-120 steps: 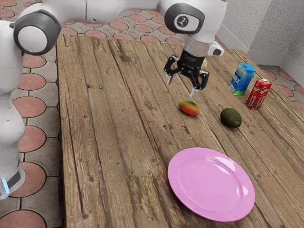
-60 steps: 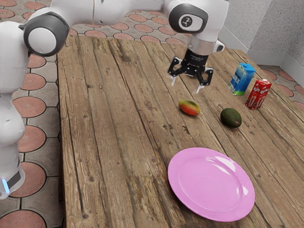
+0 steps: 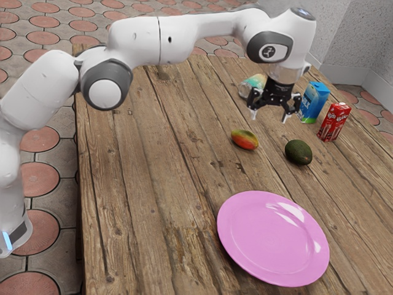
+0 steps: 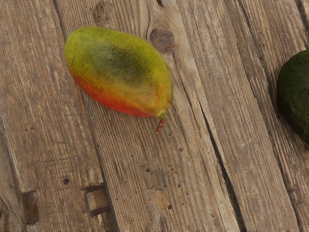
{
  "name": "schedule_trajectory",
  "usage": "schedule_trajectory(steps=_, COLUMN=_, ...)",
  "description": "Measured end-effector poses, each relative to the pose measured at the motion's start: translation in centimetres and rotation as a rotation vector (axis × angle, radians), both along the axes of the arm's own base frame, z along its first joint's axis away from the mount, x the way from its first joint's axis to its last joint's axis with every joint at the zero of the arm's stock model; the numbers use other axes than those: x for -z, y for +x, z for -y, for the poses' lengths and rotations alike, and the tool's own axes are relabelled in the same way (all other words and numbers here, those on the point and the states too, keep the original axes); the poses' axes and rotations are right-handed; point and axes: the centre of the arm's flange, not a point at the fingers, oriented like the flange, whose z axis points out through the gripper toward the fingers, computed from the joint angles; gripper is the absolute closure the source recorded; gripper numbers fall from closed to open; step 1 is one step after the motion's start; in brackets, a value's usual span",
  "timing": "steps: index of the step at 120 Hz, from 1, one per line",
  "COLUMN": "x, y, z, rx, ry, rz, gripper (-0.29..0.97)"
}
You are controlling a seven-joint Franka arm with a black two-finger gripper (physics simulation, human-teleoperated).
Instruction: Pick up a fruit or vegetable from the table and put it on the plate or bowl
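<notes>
- Wooden table [image 3: 153, 172]: your mango [image 3: 244, 139] lies on the boards near an avocado [image 3: 298, 152], well apart from the pink plate [image 3: 273, 238].
- Gripper [image 3: 269, 117]: fingers spread wide, holding nothing, hovering above the table near the mango.
- Step, as I judge it: approach. Next you need to descend and straddle the mango.
- Plate: nothing on it.

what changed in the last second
The gripper swung toward the exterior view's right, from near the mango to nearer the blue carton; it is open and holds nothing. The mango, avocado, red carton and pink plate have not moved.
</notes>
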Motion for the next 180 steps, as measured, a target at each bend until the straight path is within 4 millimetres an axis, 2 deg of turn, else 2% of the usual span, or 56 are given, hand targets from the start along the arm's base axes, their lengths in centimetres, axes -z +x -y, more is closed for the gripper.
schedule_trajectory(steps=9, x=0.6, y=1.1, z=0.8, rx=0.003, ry=-0.008, rz=0.032, gripper=0.0)
schedule_trajectory(steps=16, x=0.9, y=1.7, z=0.5, rx=-0.007, ry=-0.011, rz=0.056, gripper=0.0)
schedule_trajectory(steps=38, x=1.4, y=3.2, z=-2.8, rx=-0.084, ry=0.022, rz=0.12, gripper=0.0)
schedule_trajectory(steps=48, x=2.6, y=4.0, z=-3.8, rx=-0.105, ry=0.021, rz=0.133, gripper=0.0)
schedule_trajectory(steps=60, x=4.4, y=5.0, z=-3.8, rx=-0.111, ry=0.012, rz=0.149, gripper=0.0)
schedule_trajectory(steps=80, x=5.2, y=6.4, z=-3.3, rx=-0.112, ry=-0.033, rz=0.216, gripper=0.0)
schedule_trajectory(steps=108, x=7.3, y=8.0, z=-4.3, rx=-0.133, ry=-0.113, rz=0.284, gripper=0.0)
schedule_trajectory(steps=126, x=8.2, y=8.7, z=-3.8, rx=-0.131, ry=-0.148, rz=0.316, gripper=0.0)
schedule_trajectory(steps=153, x=11.7, y=9.9, z=-3.6, rx=-0.141, ry=-0.205, rz=0.333, gripper=0.0)
schedule_trajectory(steps=180, x=13.8, y=10.5, z=-5.1, rx=-0.169, ry=-0.23, rz=0.346, gripper=0.0)
